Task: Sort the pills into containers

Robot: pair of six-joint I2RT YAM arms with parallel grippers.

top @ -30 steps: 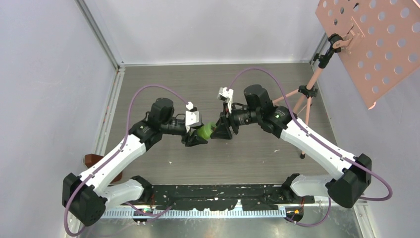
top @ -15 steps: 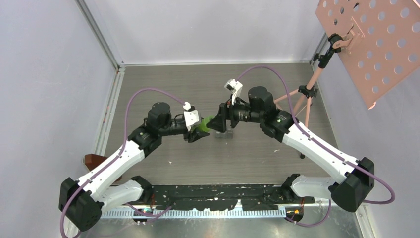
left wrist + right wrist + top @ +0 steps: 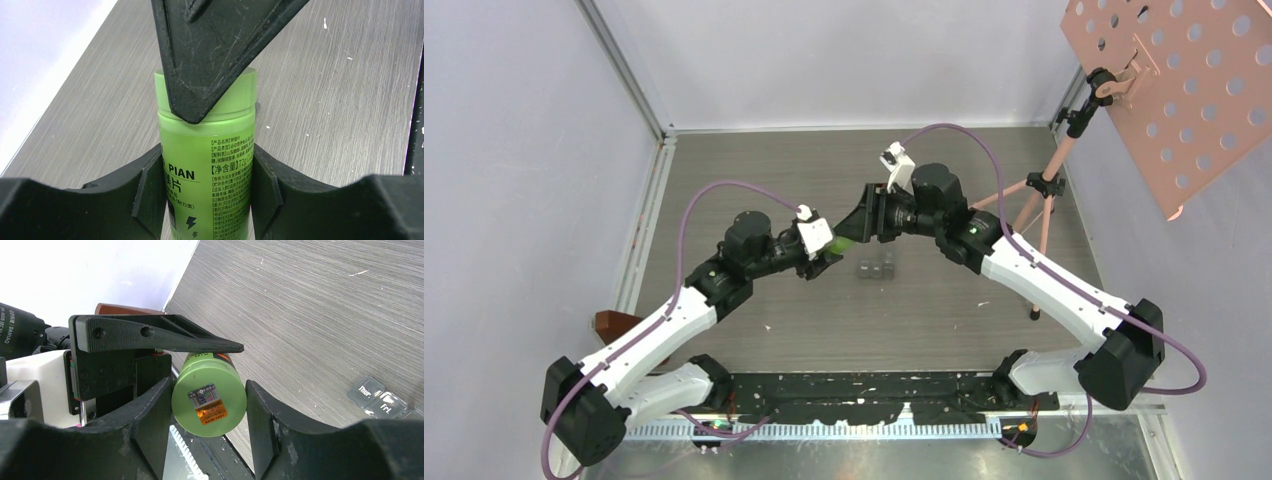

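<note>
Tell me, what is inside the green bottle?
Cannot be seen: the bottle is opaque and its cap is on. The left gripper holds its body; the right gripper holds the cap.

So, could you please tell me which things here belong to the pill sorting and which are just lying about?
Job:
- green bottle, held by left gripper and right gripper
- pill case, on the table

Lying about:
- tripod
- pegboard
- brown object at the table's left edge

Grey wood-grain table
A small dark case lies flat mid-table; a tripod stands right; pale specks, perhaps crumbs.
</note>
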